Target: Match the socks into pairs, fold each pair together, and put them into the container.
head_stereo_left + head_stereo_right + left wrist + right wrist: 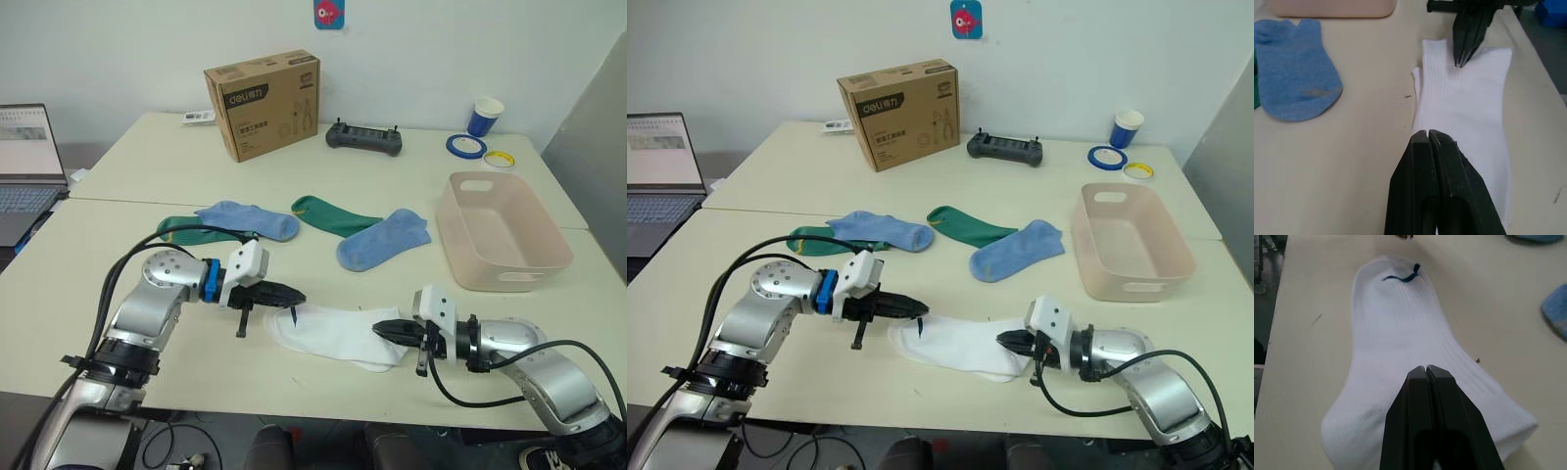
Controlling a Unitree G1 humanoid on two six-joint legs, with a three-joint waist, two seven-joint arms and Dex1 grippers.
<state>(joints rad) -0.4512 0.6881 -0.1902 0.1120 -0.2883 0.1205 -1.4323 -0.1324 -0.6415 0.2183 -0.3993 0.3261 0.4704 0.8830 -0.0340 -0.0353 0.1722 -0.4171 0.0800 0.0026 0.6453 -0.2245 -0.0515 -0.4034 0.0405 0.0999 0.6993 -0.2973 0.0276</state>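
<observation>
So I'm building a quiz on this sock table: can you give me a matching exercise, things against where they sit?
Things:
1. white socks
2. pink basin
3. cardboard box
4. laptop

Places:
a. far side of the table, by the wall
b. near edge, between left gripper and right gripper
c. robot's right side
d. robot's far left

Pairs: 1-b, 2-c, 3-a, 4-d

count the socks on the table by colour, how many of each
white soft ankle socks: 2, lying one on the other, judging by the doubled edge in the left wrist view
light blue soft ankle socks: 2
dark green soft ankle socks: 2, one partly under a blue one
total: 6
</observation>
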